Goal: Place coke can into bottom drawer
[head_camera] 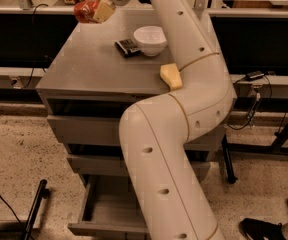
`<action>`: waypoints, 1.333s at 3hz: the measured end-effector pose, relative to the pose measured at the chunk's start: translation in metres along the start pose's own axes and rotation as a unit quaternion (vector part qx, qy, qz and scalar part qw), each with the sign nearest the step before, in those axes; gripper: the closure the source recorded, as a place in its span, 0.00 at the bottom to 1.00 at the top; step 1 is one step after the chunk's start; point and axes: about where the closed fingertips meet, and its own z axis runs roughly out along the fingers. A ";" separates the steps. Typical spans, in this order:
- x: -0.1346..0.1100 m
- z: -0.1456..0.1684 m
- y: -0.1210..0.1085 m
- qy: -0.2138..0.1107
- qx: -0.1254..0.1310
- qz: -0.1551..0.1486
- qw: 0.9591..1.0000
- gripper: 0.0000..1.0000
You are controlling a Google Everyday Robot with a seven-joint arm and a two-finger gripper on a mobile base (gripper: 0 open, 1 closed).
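My gripper [95,10] is at the top left, above the back left corner of the grey cabinet top [89,69], shut on the red coke can [85,11] and holding it in the air. The bottom drawer [109,211] stands pulled open at the bottom of the cabinet, its plain grey inside showing; my white arm hides its right half.
A white bowl [150,39], a dark snack packet [127,47] and a yellow sponge [171,76] lie on the cabinet top. Two shallower drawers [84,129] are above the open one. Cables and a black bar [34,209] lie on the floor at left; a shoe [264,229] is at right.
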 end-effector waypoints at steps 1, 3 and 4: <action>0.019 -0.026 0.029 -0.031 -0.076 -0.039 0.996 1.00; 0.013 -0.022 0.050 -0.036 -0.108 -0.052 0.992 1.00; -0.006 -0.002 0.072 -0.035 -0.123 -0.056 0.990 1.00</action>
